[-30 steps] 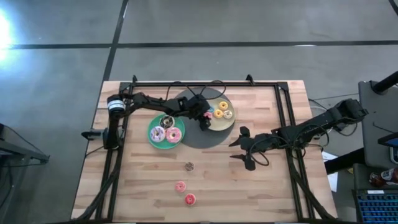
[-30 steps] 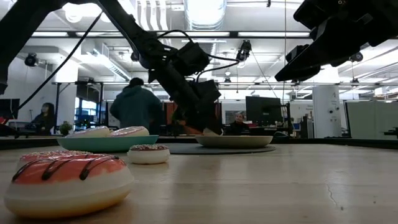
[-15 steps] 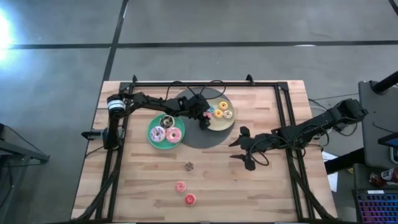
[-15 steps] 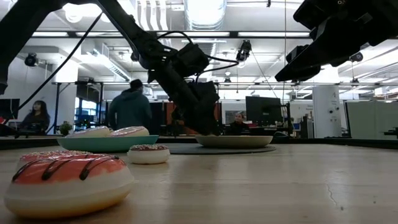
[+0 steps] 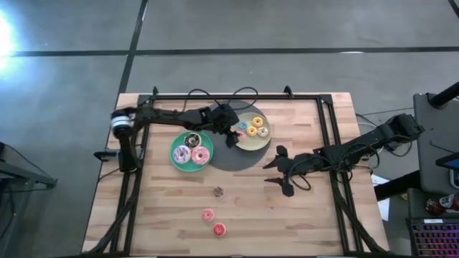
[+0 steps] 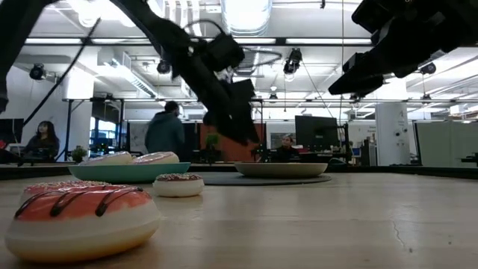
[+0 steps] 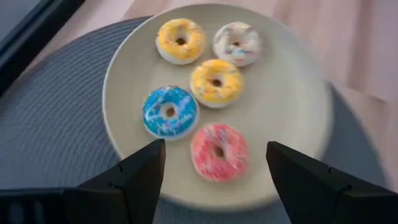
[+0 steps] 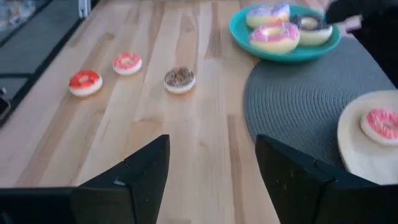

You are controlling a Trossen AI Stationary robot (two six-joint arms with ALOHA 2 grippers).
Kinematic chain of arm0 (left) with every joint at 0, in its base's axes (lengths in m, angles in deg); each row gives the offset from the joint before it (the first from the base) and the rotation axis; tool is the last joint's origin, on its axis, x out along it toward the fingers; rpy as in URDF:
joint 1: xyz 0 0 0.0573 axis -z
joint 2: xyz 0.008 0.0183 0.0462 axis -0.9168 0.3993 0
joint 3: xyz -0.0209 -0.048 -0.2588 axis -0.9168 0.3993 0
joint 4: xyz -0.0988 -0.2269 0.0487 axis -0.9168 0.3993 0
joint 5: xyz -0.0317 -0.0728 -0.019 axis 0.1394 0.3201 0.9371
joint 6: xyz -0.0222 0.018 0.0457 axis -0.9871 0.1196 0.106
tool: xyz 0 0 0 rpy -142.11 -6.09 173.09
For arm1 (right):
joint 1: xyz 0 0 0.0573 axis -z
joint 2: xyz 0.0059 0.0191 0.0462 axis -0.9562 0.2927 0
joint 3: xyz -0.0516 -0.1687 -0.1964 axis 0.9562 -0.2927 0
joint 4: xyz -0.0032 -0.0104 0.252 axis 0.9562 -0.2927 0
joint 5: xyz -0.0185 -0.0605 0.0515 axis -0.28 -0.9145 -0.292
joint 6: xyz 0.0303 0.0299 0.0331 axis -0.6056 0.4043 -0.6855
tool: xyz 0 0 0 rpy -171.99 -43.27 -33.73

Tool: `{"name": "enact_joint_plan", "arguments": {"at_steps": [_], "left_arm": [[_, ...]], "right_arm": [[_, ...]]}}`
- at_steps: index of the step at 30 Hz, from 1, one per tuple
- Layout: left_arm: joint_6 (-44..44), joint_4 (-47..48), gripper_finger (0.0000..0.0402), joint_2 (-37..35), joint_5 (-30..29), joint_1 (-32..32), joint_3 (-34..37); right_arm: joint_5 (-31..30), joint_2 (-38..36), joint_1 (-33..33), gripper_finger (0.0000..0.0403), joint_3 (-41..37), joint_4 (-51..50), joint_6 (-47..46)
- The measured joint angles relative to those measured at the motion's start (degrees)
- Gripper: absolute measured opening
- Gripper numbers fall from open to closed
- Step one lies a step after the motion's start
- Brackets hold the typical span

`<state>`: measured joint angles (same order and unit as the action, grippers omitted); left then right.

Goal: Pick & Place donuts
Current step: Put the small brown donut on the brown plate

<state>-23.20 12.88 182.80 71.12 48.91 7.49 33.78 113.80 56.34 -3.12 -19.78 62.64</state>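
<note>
My left gripper [image 5: 231,136] hovers open above the pale-yellow plate [image 5: 252,142], near its left rim. In the left wrist view, five tiny donuts lie flat on that plate [image 7: 298,124]: two yellow [image 7: 180,39] [image 7: 215,81], a white one [image 7: 236,42], a blue one [image 7: 169,111] and a pink one [image 7: 217,149], which shows between my open fingers. Three larger donuts sit on the teal plate [image 5: 174,159]. A brown [image 5: 219,191], a pink [image 5: 208,214] and a red donut [image 5: 219,229] lie on the bare wood. My right gripper [image 5: 278,172] waits open, right of centre.
A round grey mat [image 5: 228,159] lies under the pale plate and touches the teal plate. A black frame [image 5: 215,96] runs along the far edge and both sides of the table. Bare wood spreads between the loose donuts and the right arm. People move in the room behind.
My left gripper has risen off the pale-yellow plate and drawn back a little toward the table's far-left. The pink donut now lies on the plate below it. My right arm has kept still.
</note>
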Motion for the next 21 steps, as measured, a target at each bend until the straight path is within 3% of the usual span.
{"name": "enact_joint_plan", "arguments": {"at_steps": [9,16,21], "left_arm": [[0.2,5.7,0.0254,-17.4,-1.3,7.2,7.1],[-3.6,2.0,0.0253,-31.8,-10.2,17.4,19.4],[-7.9,-3.2,0.0253,-39.7,-17.0,25.0,28.2]], "right_arm": [[2.3,4.6,-0.3,0.0228,0.0,11.7,5.4],[4.5,12.0,-0.3,0.0228,0.2,25.4,9.7],[4.5,18.8,-0.3,0.0228,4.3,29.4,12.0]]}}
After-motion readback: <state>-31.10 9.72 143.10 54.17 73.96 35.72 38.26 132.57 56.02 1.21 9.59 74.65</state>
